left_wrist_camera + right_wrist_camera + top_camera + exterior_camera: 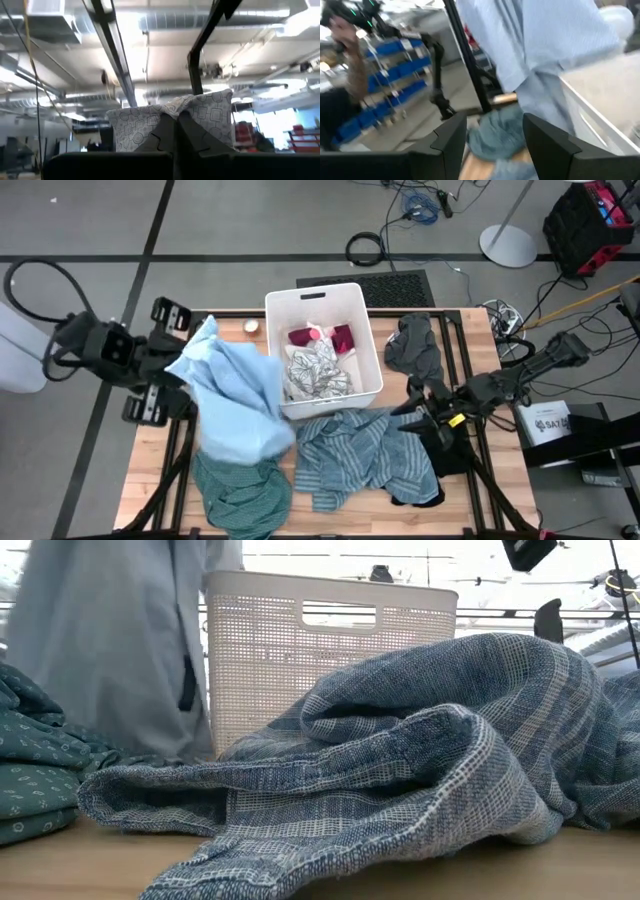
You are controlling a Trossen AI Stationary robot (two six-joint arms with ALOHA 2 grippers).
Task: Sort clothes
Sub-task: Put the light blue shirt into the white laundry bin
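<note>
Hanging light blue garment point(235, 395), rumpled, draped.

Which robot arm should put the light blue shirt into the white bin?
Probably the left. Its pincer seems to hold up the light blue shirt, right beside the white bin. The right pincer hangs open and empty over the striped shirt.

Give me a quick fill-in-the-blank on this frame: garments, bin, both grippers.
1. The left gripper holds up the ____ garment.
2. The grey patterned piece lies inside the white ____.
3. The blue-grey striped shirt lies on the table in front of the bin, with the ____ gripper at its edge.

Missing words: light blue; bin; right
</note>
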